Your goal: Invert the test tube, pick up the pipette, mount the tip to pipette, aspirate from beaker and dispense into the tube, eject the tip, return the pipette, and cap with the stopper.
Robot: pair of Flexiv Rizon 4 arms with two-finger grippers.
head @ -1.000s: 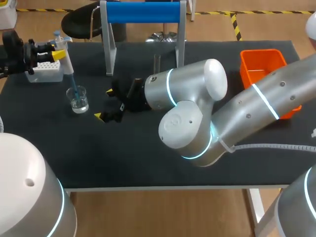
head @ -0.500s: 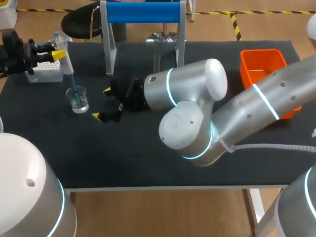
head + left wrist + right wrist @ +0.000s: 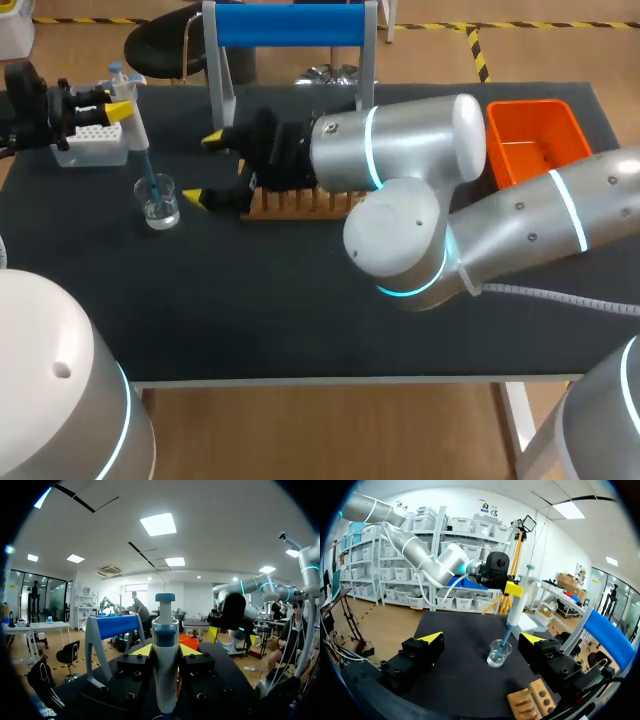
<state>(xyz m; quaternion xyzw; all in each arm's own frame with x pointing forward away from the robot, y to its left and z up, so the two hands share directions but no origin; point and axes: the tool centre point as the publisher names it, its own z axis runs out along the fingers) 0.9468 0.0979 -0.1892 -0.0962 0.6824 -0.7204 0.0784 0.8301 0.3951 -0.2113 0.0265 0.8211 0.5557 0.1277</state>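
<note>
My left gripper [image 3: 108, 103] at the table's far left is shut on a white pipette [image 3: 132, 122] with a blue top. The pipette stands upright, and its blue tip dips into a small glass beaker [image 3: 159, 201] of clear liquid. In the left wrist view the pipette [image 3: 165, 655] stands between the yellow fingertips [image 3: 142, 650]. My right gripper [image 3: 203, 168] hangs open just right of the beaker, empty. From the right wrist, the beaker [image 3: 499, 653] and pipette [image 3: 518, 605] lie ahead of its gripper [image 3: 482, 639]. No test tube shows.
A wooden tube rack [image 3: 300, 203] lies under my right wrist; its corner [image 3: 532, 700] shows beside the right fingers. A white tip box [image 3: 92, 143] sits behind the beaker. A blue-topped stand [image 3: 290, 25] is at the back, an orange bin [image 3: 530, 140] at the right.
My right arm has lifted and swung toward the back of the table, uncovering the wooden rack; its gripper stays open. The left arm, pipette and beaker have not moved.
</note>
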